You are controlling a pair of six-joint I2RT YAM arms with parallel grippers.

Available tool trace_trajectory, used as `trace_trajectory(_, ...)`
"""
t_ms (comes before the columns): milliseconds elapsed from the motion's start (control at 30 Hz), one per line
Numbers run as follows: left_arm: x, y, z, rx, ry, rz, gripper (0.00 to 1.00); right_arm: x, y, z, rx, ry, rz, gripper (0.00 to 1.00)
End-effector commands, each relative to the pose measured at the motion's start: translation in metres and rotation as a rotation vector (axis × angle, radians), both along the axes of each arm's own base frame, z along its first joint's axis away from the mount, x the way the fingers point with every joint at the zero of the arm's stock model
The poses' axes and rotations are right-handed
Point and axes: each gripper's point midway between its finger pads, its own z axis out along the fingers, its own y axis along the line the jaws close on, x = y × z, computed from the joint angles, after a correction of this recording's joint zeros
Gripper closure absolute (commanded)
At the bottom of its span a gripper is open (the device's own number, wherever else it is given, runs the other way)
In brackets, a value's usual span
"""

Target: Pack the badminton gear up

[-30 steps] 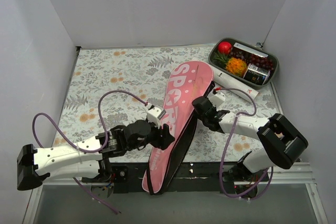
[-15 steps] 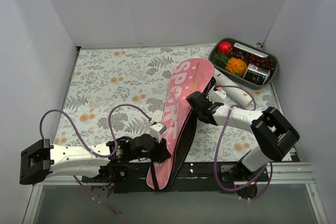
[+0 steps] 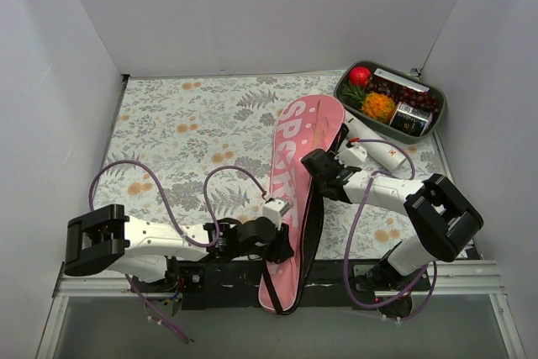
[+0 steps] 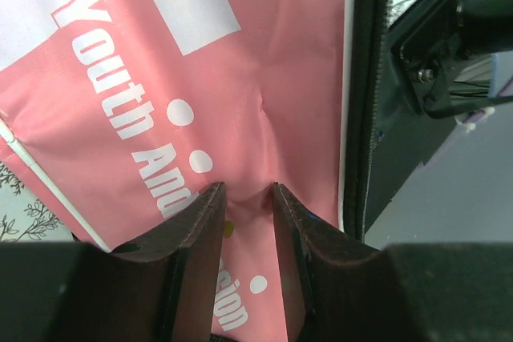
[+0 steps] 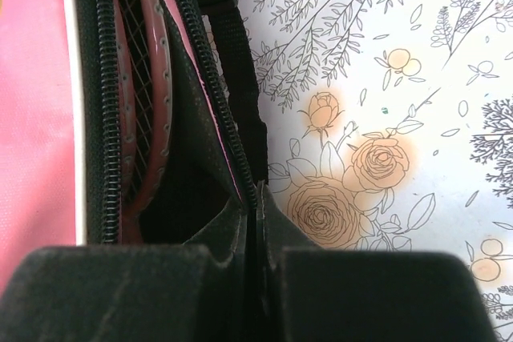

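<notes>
The pink racket-shaped bag (image 3: 296, 153) with white letters lies diagonally on the floral table, its narrow end over the near edge. My left gripper (image 3: 282, 248) sits on that narrow end. In the left wrist view its jaws (image 4: 247, 191) are still open, closing over the pink bag (image 4: 264, 54). My right gripper (image 3: 313, 162) is at the bag's right side, shut (image 5: 258, 198) on the black zipper edge. The zipper gapes, and the pink racket frame (image 5: 151, 94) and its strings show inside. A long white tube (image 3: 380, 149) lies to the right of the bag's wide end.
A grey tray (image 3: 438, 120) with colourful fruit stands at the back right corner. White walls close in the table on three sides. Purple cables loop from both arms over the cloth. The arms' black base rail (image 3: 218, 275) runs along the near edge.
My left arm has slid right along the near edge and its jaws have narrowed onto the bag. The bag's narrow end has swung right. The right gripper has stayed shut on the zipper edge.
</notes>
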Motion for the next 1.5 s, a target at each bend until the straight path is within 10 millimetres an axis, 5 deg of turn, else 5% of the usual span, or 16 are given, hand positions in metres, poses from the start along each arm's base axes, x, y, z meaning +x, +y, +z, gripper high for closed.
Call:
trace_trajectory(0, 0.028, 0.079, -0.062, 0.44, -0.054, 0.225, 0.7, -0.01, -0.008, 0.014, -0.017, -0.05, -0.018, 0.99)
trace_trajectory(300, 0.066, 0.106, -0.026, 0.62, -0.203, 0.468, 0.72, -0.031, -0.032, 0.021, -0.043, -0.059, -0.018, 0.99)
trace_trajectory(500, 0.081, 0.137, -0.037, 0.76, -0.169, 0.525, 0.73, -0.042, -0.035, 0.033, -0.055, -0.07, 0.004, 0.99)
trace_trajectory(833, 0.148, 0.162, -0.023, 0.592, -0.061, 0.625, 0.69, -0.075, -0.044, 0.027, -0.036, -0.047, 0.021, 0.99)
trace_trajectory(1133, 0.208, 0.165, -0.006, 0.577, -0.087, 0.698, 0.69, -0.097, -0.04, -0.005, -0.016, 0.03, 0.068, 0.99)
trace_trajectory(1300, 0.215, 0.157, 0.03, 0.45, -0.125, 0.714, 0.69, -0.097, -0.03, -0.02, -0.007, 0.065, 0.045, 0.99)
trace_trajectory(1467, 0.206, 0.148, 0.064, 0.332, -0.147, 0.665, 0.69, -0.084, 0.0, -0.012, 0.013, 0.092, 0.053, 0.74)
